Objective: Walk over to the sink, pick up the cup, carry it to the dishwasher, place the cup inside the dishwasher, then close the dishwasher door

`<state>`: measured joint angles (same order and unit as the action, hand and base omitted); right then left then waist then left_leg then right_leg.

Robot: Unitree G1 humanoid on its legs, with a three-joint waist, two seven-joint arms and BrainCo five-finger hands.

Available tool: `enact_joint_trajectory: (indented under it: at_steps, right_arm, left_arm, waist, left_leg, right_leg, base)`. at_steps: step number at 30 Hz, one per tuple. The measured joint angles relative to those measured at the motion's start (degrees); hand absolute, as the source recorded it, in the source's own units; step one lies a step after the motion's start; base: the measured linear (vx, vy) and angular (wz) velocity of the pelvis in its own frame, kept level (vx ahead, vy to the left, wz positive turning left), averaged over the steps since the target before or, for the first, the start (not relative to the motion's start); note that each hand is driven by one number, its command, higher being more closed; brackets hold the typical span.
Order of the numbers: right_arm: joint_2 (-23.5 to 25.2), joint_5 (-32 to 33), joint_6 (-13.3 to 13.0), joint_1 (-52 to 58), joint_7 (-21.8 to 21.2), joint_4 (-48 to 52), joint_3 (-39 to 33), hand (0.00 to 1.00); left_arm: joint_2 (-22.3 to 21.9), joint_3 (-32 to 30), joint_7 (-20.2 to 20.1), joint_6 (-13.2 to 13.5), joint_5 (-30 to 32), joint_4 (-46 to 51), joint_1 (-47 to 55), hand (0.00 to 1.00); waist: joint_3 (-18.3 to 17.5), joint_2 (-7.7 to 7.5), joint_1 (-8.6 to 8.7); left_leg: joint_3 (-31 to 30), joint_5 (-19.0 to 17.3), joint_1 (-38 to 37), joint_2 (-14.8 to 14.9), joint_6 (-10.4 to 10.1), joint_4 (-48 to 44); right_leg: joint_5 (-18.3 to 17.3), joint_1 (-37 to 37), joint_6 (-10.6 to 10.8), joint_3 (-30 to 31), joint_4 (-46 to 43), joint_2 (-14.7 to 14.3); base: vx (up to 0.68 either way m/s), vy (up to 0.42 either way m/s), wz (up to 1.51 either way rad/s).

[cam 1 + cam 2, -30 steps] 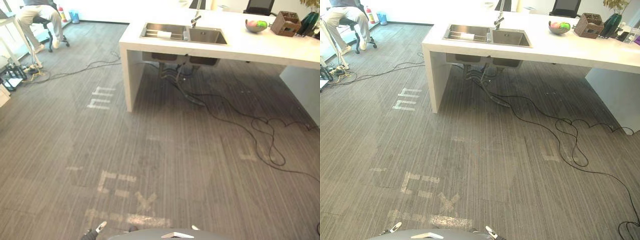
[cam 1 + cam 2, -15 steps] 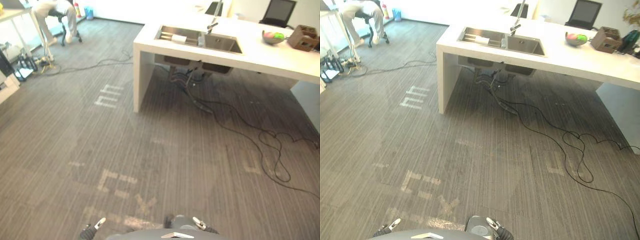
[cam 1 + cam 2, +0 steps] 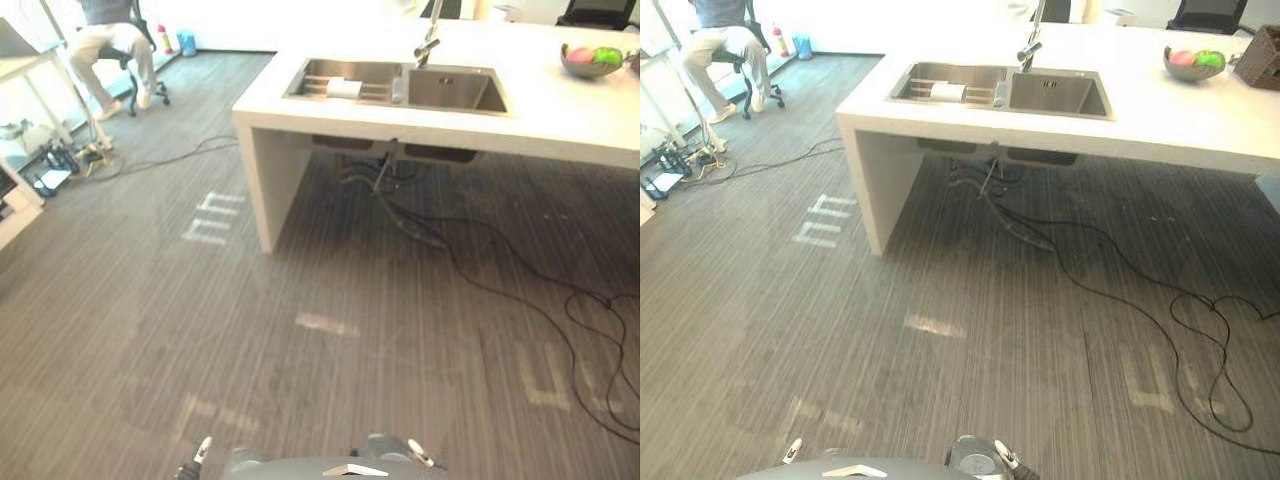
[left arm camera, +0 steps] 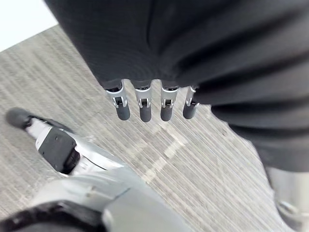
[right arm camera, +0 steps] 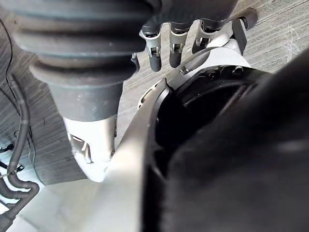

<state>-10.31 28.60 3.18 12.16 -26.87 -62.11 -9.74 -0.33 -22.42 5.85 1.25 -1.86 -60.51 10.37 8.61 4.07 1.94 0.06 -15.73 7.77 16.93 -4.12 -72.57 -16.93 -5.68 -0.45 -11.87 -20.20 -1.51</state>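
Left wrist view showed the left hand hanging with straight, empty fingers over the carpet, and the right hand hung likewise, fingers relaxed around nothing. Farther off, the sink in the white counter held a white cylinder, seemingly the cup, lying on its side in the left basin, and a bowl held pink and green fruit. A small grey shape, seemingly the end of the sink rack, sat at the divider between the basins.

No text can be read for certain. Pale marks on the carpet near the counter look like letters but stay illegible.
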Motion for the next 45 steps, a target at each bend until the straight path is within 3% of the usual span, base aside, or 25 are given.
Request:
enact_joint_trajectory:
  at_steps: [2,3,5,6,7,8,9,11,15,18,20,21,22,24,27,29,31,32,34,35,37,40,43,44,45]
  right_arm:
    - [0.05,-0.11,1.18,0.01,0.52,-0.59,0.31,0.0]
    - [-0.07,-0.09,1.61,-0.36,0.82,-0.7,0.18,0.0]
    - [-0.39,-0.09,1.89,-0.84,0.9,-0.32,0.01,0.0]
    - [-0.68,-0.13,1.99,-0.68,0.9,0.75,-0.01,0.0]
    - [-1.27,-0.07,1.94,-0.56,0.79,1.62,-0.03,0.0]
    - [0.05,-0.05,1.63,-0.78,1.13,3.06,0.61,0.0]
    - [0.6,0.09,1.32,-0.75,0.95,3.92,1.02,0.0]
    - [1.45,0.21,0.24,-1.35,-0.19,5.56,2.92,0.0]
    - [2.38,0.15,1.21,-6.22,-0.52,5.11,4.92,0.0]
    - [3.12,-0.79,2.54,-6.15,-0.49,4.95,4.76,0.0]
    - [3.23,-1.87,3.29,-6.32,-0.44,4.81,3.98,0.0]
    - [2.84,-1.77,3.22,-7.0,-0.49,4.95,3.86,0.0]
    - [2.68,-1.51,3.19,-7.47,-0.5,5.05,3.83,0.0]
    - [2.18,-0.97,3.2,-8.7,-0.46,5.09,3.96,0.0]
    - [1.31,0.62,3.21,-9.66,-0.45,5.15,4.03,0.0]
    - [1.29,0.85,3.21,-10.2,-0.43,5.43,4.05,0.0]
    - [1.17,0.85,3.32,-9.99,-0.44,7.29,4.04,0.0]
    - [1.19,0.83,3.33,-10.02,-0.46,7.36,4.03,0.0]
    - [1.38,0.7,3.32,-9.46,-0.6,7.72,4.0,0.0]
    - [-0.59,0.38,3.68,-9.51,-0.63,9.06,3.9,0.0]
    - [-1.88,0.41,4.41,-9.65,-0.47,10.18,3.86,0.0]
    - [-2.15,0.33,6.8,-9.54,-0.49,11.39,3.88,0.0]
    - [-2.05,0.12,8.66,-9.12,-0.47,11.46,3.8,0.0]
    - [-2.12,0.1,9.4,-7.93,-0.4,11.72,3.83,0.0]
    - [-2.16,0.05,9.59,-7.49,-0.38,11.65,3.85,0.0]
  left_arm:
    - [0.59,0.87,0.51,0.15,1.98,1.88,-0.6,0.0]
    - [0.83,2.35,1.55,0.32,3.22,3.47,-0.68,0.0]
    - [1.37,4.44,2.55,1.1,5.11,4.31,-1.06,0.0]
    - [1.23,5.29,3.24,1.36,5.8,5.24,-1.03,0.0]
    - [0.41,6.91,4.44,2.55,6.35,6.04,-0.45,0.0]
    - [1.81,7.52,5.5,3.7,6.54,5.99,-0.53,0.0]
    - [2.3,7.8,6.31,4.55,6.65,6.25,-0.85,0.0]
    - [3.04,9.88,9.13,7.76,7.3,7.8,-1.47,0.0]
    - [5.65,19.14,13.89,10.71,10.13,6.88,-2.4,0.0]
    - [7.46,24.17,15.23,11.34,13.04,6.09,-3.48,0.0]
    - [8.46,26.79,15.59,11.35,15.85,6.09,-4.08,0.0]
    - [8.91,27.45,16.27,11.35,17.74,6.4,-3.95,0.0]
    - [9.21,27.82,16.98,11.33,19.55,7.33,-3.72,0.0]
    - [9.41,31.2,18.35,11.34,23.07,10.05,-4.1,0.0]
    - [9.86,36.41,20.1,11.41,26.21,14.75,-6.74,0.0]
    - [9.97,36.81,21.06,11.32,27.04,18.66,-8.93,0.0]
    - [10.19,36.8,23.99,10.61,27.86,24.78,-12.18,0.0]
    - [10.46,36.8,24.61,10.39,28.28,26.58,-12.74,0.0]
    - [11.23,36.41,26.67,9.23,30.78,33.63,-13.14,0.0]
    - [9.69,36.13,27.54,8.19,32.79,38.93,-12.46,0.0]
    - [9.23,36.08,28.01,7.95,36.25,45.96,-12.51,0.0]
    - [9.23,36.05,28.62,8.06,39.89,52.28,-13.11,0.0]
    - [9.39,36.04,28.66,7.9,42.24,58.71,-12.77,0.0]
    - [9.45,35.97,28.55,7.62,42.66,62.33,-12.8,0.0]
    - [9.56,35.9,28.39,7.58,42.66,63.35,-12.92,0.0]
  waist:
    - [0.73,-1.47,-0.85]
    - [1.34,-2.07,-1.82]
    - [2.16,-2.41,-2.49]
    - [2.7,-1.94,-2.69]
    - [2.82,-0.32,-3.77]
    - [3.36,-2.41,-4.39]
    - [3.26,-3.22,-3.9]
    - [3.4,-4.05,-4.24]
    - [2.97,-4.23,-3.48]
    - [-0.39,-5.52,-3.19]
    - [-1.53,-6.5,-3.25]
    - [-1.56,-6.64,-2.6]
    - [-1.47,-7.17,-2.16]
    - [-1.38,-8.4,-2.08]
    - [-1.32,-8.25,-0.36]
    - [-1.04,-7.66,0.83]
    - [-0.45,-6.1,2.58]
    - [-0.4,-6.04,2.86]
    - [-0.05,-7.15,2.71]
    - [0.92,-3.37,2.73]
    - [0.55,-0.57,1.9]
    - [0.14,-0.21,1.75]
    - [0.11,-0.09,1.68]
    - [0.17,0.39,1.71]
    - [0.19,0.35,1.67]
  left_leg:
    - [3.2,-2.56,4.57,-2.94,0.75,1.98]
    - [6.2,-4.73,8.18,-5.05,2.57,7.29]
    - [10.33,-4.11,12.28,-8.45,3.69,22.02]
    - [11.34,-0.25,13.02,-9.37,3.82,32.57]
    - [10.41,12.73,11.12,-9.99,4.4,48.02]
    - [11.71,14.55,8.85,-11.67,6.63,49.68]
    - [11.61,13.52,8.96,-12.12,5.75,49.56]
    - [12.06,10.96,9.6,-12.86,7.76,47.06]
    - [14.31,9.02,3.22,-15.1,9.63,49.27]
    - [14.43,7.0,2.65,-16.84,9.58,49.29]
    - [15.16,5.49,0.07,-18.04,9.3,52.12]
    - [15.73,5.35,-3.29,-18.74,9.37,54.49]
    - [16.05,5.23,-5.62,-19.48,9.23,56.28]
    - [17.07,4.83,-10.56,-19.89,8.59,59.81]
    - [16.92,4.04,-14.65,-17.06,7.04,61.15]
    - [16.28,3.21,-16.31,-14.99,5.67,61.28]
    - [14.1,2.52,-17.49,-12.19,3.38,61.73]
    - [13.57,2.11,-17.74,-11.89,2.53,61.73]
    - [12.0,-1.1,-20.45,-11.85,-1.0,60.63]
    - [11.04,-2.87,-21.77,-8.33,-2.24,59.28]
    - [10.83,-3.75,-21.95,-5.72,-2.64,58.68]
    - [10.33,-1.74,-21.56,-4.26,-3.19,54.43]
    - [8.25,3.15,-13.53,-0.67,-1.63,35.76]
    - [7.65,9.7,-7.84,2.76,0.79,23.25]
    - [7.9,8.9,-6.2,3.8,1.15,19.24]
  right_leg:
    - [0.65,-5.87,-0.21,1.98,5.26,0.12]
    - [0.78,-8.22,-0.04,3.48,7.33,0.85]
    - [0.77,-9.93,0.0,5.12,7.87,2.22]
    - [0.62,-10.97,0.17,5.88,7.84,2.27]
    - [-0.68,-12.43,1.08,8.5,8.1,1.3]
    - [-1.45,-14.01,0.28,12.12,9.09,2.46]
    - [-1.43,-14.01,-0.05,13.8,9.52,2.04]
    - [0.99,-14.0,-1.51,16.3,11.27,0.17]
    - [3.71,-14.14,-1.16,19.23,4.04,2.39]
    - [4.54,-11.09,0.07,19.22,-2.79,3.74]
    - [7.29,-4.38,10.61,19.07,-16.87,4.49]
    - [12.82,0.33,16.64,18.59,-27.47,6.08]
    - [13.59,4.27,15.22,15.86,-35.6,8.4]
    - [8.23,11.67,6.73,8.95,-44.21,12.9]
    - [0.64,17.3,5.33,3.66,-32.66,11.71]
    - [0.43,18.88,4.77,0.84,-19.77,10.26]
    - [8.15,18.63,3.7,0.55,0.9,8.35]
    - [11.13,18.19,3.77,1.45,5.41,8.36]
    - [25.64,16.46,3.98,3.11,9.94,9.63]
    - [19.94,16.17,3.51,1.87,5.24,6.79]
    - [15.12,18.34,2.0,1.11,0.25,4.86]
    - [10.9,18.61,0.95,0.76,-3.45,4.01]
    - [9.42,15.21,-0.13,0.29,-1.26,1.77]
    - [9.56,10.83,-0.73,0.2,2.83,0.05]
    - [9.68,8.86,-1.04,0.18,4.27,-0.54]
  base:
    - [0.51,-0.074,-0.2]
    - [0.48,0.05,-0.46]
    - [0.47,0.097,-0.5]
    - [0.49,0.163,-0.68]
    - [0.58,0.221,-0.93]
    - [0.47,0.189,-0.72]
    - [0.42,0.152,-0.32]
    - [0.39,0.119,-0.09]
    - [0.3,0.092,-0.08]
    - [0.29,0.035,0.0]
    - [0.23,0.038,-0.2]
    - [0.18,0.032,-0.29]
    - [0.22,0.034,-0.31]
    - [0.21,-0.004,-0.28]
    - [0.22,-0.086,-0.01]
    - [0.3,-0.153,0.11]
    - [0.38,-0.213,0.4]
    - [0.38,-0.255,0.45]
    - [0.44,-0.382,0.3]
    - [0.4,-0.37,0.13]
    - [0.35,-0.284,-0.02]
    - [0.3,-0.235,-0.06]
    - [0.28,-0.168,-0.08]
    - [0.34,-0.105,0.0]
    - [0.3,-0.051,0.01]
